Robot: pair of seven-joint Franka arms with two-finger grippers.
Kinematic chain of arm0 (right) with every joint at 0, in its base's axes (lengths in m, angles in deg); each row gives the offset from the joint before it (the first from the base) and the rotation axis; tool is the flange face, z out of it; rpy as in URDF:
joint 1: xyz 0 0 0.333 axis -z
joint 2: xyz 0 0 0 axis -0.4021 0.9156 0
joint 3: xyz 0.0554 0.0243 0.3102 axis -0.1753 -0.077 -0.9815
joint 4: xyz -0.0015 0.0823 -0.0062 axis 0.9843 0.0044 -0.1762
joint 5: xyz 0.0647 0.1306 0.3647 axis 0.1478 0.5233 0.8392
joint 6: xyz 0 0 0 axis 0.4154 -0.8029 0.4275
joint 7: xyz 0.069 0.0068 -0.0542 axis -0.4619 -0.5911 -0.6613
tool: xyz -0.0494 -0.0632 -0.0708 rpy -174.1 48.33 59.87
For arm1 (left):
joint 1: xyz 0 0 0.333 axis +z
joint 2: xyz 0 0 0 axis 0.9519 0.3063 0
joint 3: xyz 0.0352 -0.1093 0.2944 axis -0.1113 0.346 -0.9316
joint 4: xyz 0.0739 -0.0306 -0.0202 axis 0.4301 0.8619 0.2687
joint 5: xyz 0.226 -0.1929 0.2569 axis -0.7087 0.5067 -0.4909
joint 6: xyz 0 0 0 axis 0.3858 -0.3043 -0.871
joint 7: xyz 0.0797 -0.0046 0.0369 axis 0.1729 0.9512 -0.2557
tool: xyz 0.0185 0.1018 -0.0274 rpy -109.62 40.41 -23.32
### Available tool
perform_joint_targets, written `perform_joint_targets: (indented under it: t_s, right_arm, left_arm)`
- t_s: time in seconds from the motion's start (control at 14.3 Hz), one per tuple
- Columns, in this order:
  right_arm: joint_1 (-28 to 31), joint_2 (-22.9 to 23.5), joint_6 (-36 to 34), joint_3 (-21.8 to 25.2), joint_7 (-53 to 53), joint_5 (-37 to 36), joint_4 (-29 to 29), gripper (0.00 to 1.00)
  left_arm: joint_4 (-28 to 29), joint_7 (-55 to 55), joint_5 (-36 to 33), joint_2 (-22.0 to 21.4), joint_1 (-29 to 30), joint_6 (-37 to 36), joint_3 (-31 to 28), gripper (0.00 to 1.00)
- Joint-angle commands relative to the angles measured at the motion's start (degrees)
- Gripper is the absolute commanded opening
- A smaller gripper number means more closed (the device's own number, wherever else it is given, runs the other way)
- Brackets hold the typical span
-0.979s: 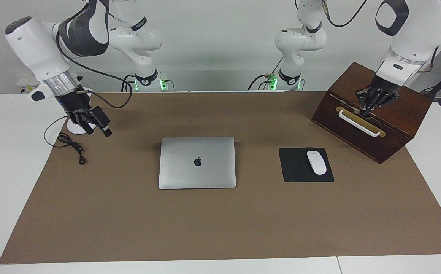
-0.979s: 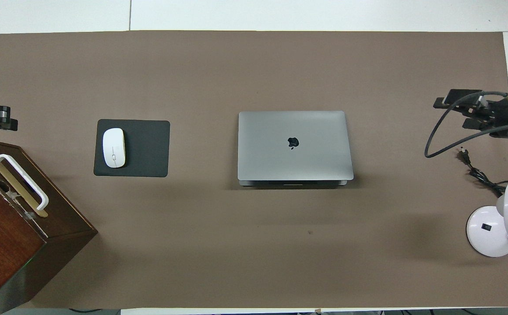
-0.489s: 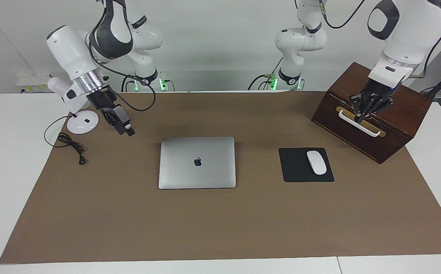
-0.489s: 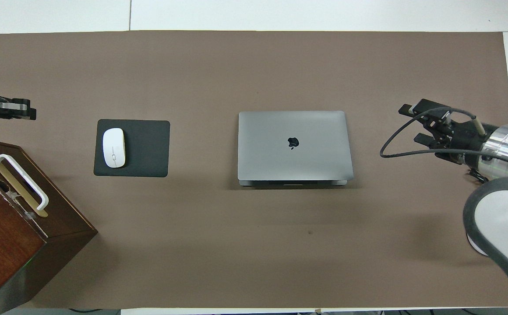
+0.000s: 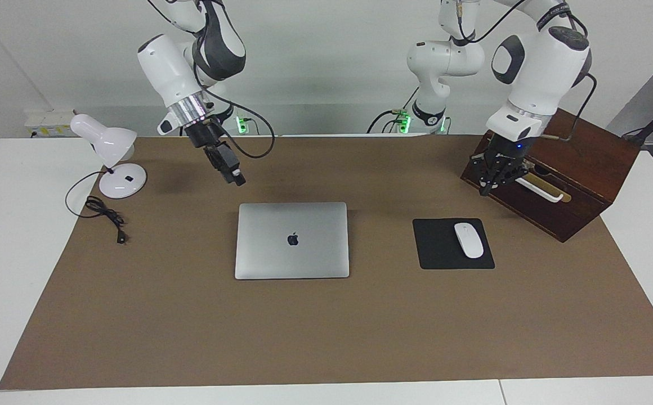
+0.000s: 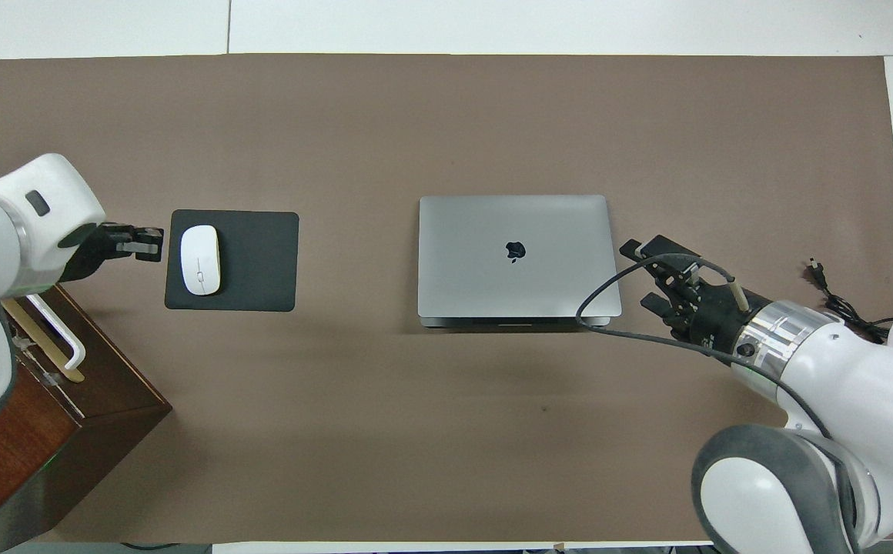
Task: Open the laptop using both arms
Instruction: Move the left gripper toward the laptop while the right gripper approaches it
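The laptop lies shut and flat in the middle of the brown mat, apple logo up; it also shows in the overhead view. My right gripper is open and empty, up in the air over the mat. It is just off the laptop's edge toward the right arm's end in the overhead view, not touching it. My left gripper is shut and empty. It hangs over the mat between the wooden box and the mouse pad in the overhead view.
A black mouse pad with a white mouse lies beside the laptop toward the left arm's end. A brown wooden box with a white handle stands there too. A white desk lamp and its black cable are at the right arm's end.
Both arms swung inward. The right gripper went from near the lamp's cable to beside the laptop. The left gripper went from over the box's handle toward the mouse pad.
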Motion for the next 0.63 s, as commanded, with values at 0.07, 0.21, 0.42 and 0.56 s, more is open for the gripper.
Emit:
perform_joint_targets:
  t_s: [0.07,0.21,0.42,0.56]
  right_arm:
    - [0.0,-2.47,0.5,-3.66,5.96,1.56,-3.66,1.0]
    - [-1.57,-2.2,-2.04,-3.84,9.21,1.56,-3.84,1.0]
    - [-1.93,-1.24,-4.77,-3.84,10.28,1.47,-3.92,1.0]
    - [-1.93,-0.18,-5.4,-3.84,10.72,1.56,-3.92,1.0]
  left_arm:
    - [16.15,0.84,1.43,-9.11,-4.43,14.13,-0.61,0.0]
    - [20.21,0.83,1.87,-10.79,-6.63,19.59,-0.61,0.0]
    - [24.34,0.92,1.87,-11.76,-10.4,26.88,-0.61,0.0]
    - [27.68,0.92,1.87,-11.67,-13.13,33.64,-0.61,0.0]
